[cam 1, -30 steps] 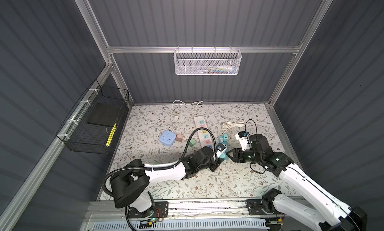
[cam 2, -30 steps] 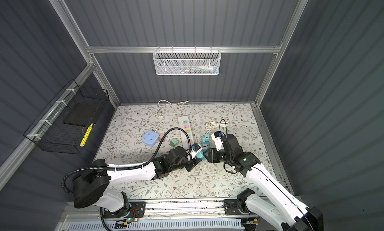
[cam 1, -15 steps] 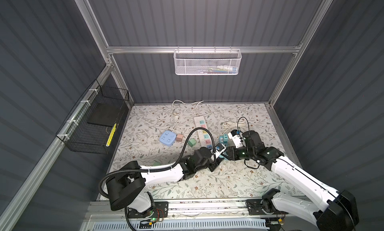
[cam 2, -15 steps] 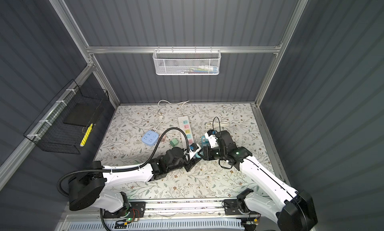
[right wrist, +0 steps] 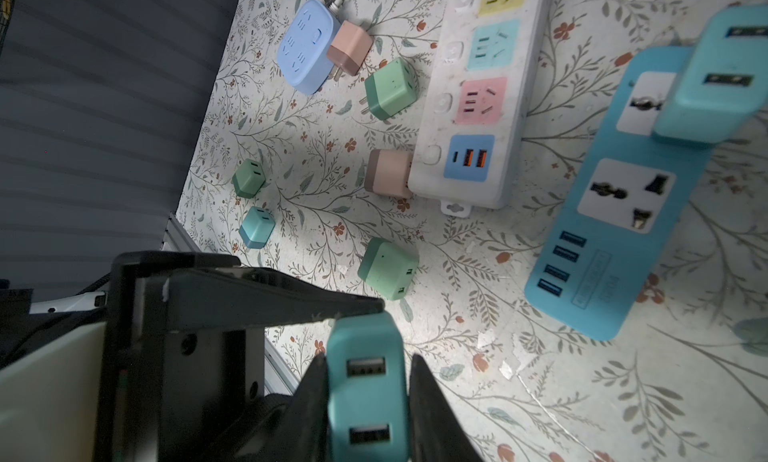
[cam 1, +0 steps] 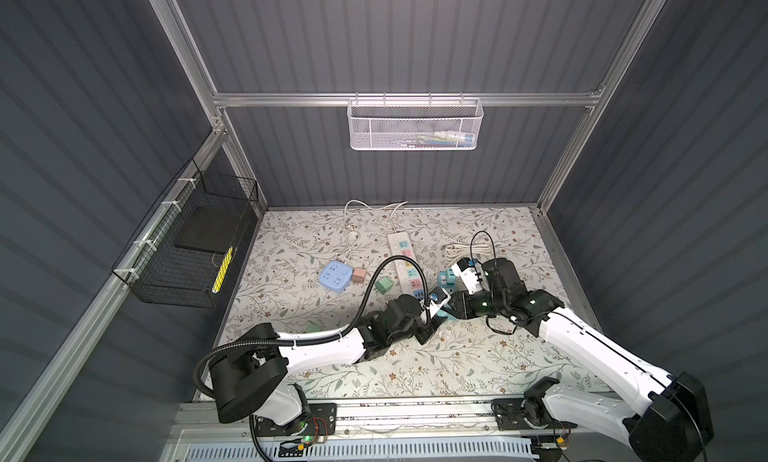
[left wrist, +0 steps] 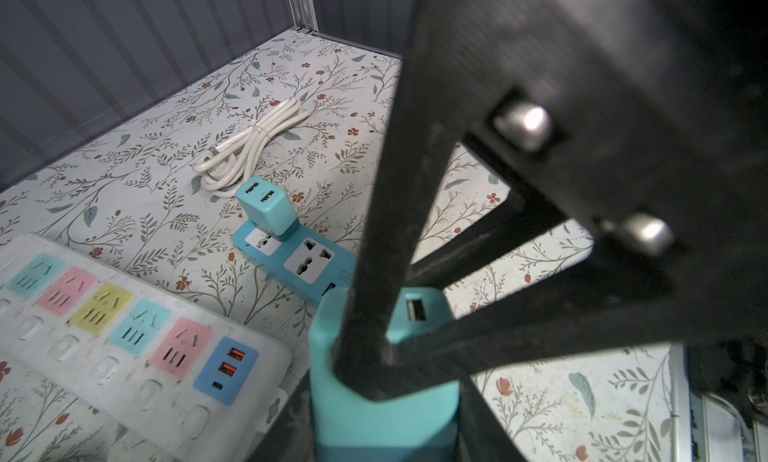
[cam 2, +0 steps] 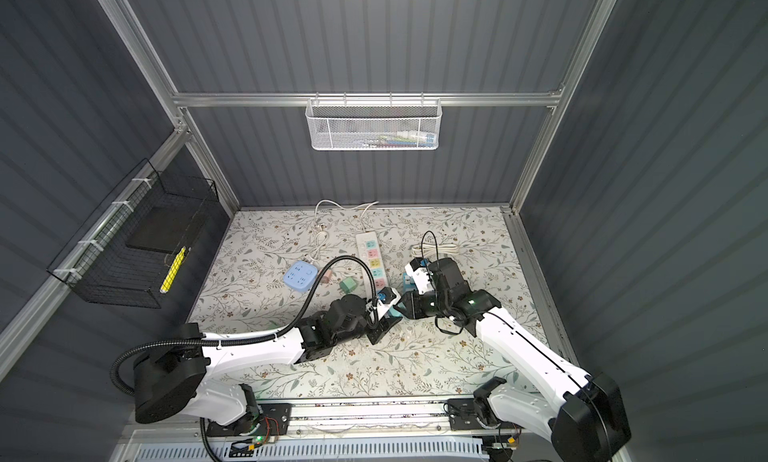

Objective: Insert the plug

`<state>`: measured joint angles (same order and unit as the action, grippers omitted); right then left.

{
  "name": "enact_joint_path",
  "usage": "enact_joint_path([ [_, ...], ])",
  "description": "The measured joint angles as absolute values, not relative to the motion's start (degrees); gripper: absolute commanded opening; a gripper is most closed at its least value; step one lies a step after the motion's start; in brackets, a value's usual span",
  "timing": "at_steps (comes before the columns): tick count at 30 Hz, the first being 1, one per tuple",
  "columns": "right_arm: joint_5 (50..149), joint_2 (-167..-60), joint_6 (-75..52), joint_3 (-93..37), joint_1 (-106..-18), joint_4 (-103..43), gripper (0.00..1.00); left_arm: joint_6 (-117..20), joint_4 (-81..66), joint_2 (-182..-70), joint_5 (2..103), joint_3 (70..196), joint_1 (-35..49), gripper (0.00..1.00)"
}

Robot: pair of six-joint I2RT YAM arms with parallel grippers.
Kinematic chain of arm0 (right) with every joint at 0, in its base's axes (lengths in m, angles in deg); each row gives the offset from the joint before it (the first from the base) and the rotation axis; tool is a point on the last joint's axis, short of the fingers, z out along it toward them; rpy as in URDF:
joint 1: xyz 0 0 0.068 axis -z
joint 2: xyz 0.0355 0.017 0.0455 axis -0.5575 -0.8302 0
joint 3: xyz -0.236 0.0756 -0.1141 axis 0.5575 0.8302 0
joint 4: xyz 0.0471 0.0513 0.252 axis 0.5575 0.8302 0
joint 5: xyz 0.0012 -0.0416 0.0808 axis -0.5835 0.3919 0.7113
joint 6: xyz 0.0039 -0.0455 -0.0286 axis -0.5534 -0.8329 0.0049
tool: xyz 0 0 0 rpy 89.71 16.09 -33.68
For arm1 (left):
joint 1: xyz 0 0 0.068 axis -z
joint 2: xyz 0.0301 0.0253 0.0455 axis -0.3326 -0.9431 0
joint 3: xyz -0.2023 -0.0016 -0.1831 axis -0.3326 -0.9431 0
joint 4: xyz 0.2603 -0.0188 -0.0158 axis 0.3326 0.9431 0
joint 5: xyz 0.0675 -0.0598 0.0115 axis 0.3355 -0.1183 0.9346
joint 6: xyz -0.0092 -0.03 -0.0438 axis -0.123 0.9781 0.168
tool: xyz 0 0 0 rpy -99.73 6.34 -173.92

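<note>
Though tiny from above, teal plug (right wrist: 365, 401) wrist-clear in clenched left claw (left wrist: 386, 414), right claw (right wrist: 367, 358).

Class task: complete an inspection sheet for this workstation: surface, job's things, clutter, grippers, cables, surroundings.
Surface: floral mat.
Job's things: teal charger held above the mat; blue power strip with a second teal charger plugged in; white power strip.
Clutter: green charger, pink charger, blue square socket, loose.
Grippers: left gripper and right gripper both shut on the teal charger.
Cables: white coiled cable; white cords at the back.
Surroundings: white mesh basket on rear wall; black wire basket on left wall.
</note>
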<state>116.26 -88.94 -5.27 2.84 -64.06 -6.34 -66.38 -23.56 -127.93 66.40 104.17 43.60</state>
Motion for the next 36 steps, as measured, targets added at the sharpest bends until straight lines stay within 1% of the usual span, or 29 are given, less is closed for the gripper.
enact_joint_path([
  [4, 116.3, -88.7, -5.4, 2.8, -64.1, -6.5, 0.25, -66.4, -23.1, -127.4, 66.7, 104.1, 43.6, 0.4],
  [6, 116.1, -88.6, -5.5, 2.8, -64.3, -6.7, 0.25, -66.5, -22.7, -127.0, 67.0, 104.1, 43.6, 0.51],
  [8, 114.8, -88.5, -5.2, 2.8, -64.3, -6.6, 0.24, -66.9, -22.7, -126.5, 68.1, 104.1, 43.6, 0.57],
  [13, 110.4, -88.5, -5.0, 2.8, -64.1, -6.0, 0.23, -66.9, -22.9, -123.9, 71.1, 104.0, 43.6, 0.62],
  [17, 105.2, -88.5, -5.1, 2.8, -64.1, -6.3, 0.23, -65.4, -23.2, -121.4, 76.3, 102.9, 43.6, 0.68],
  [21, 98.7, -90.0, -5.4, 2.3, -64.0, -7.0, 0.21, -61.2, -21.9, -121.2, 84.7, 102.8, 43.1, 0.69],
  [23, 95.3, -92.2, -5.9, 2.0, -64.0, -8.4, 0.22, -57.4, -19.8, -121.2, 87.6, 102.7, 41.2, 0.69],
  [29, 88.0, -97.9, -7.8, 1.5, -63.9, -11.0, 0.22, -47.8, -14.9, -120.2, 89.8, 99.8, 33.1, 0.69],
  [36, 83.5, -102.2, -8.7, 1.5, -63.9, -15.0, 0.21, -44.7, -12.3, -118.1, 90.4, 98.4, 33.0, 0.7],
])
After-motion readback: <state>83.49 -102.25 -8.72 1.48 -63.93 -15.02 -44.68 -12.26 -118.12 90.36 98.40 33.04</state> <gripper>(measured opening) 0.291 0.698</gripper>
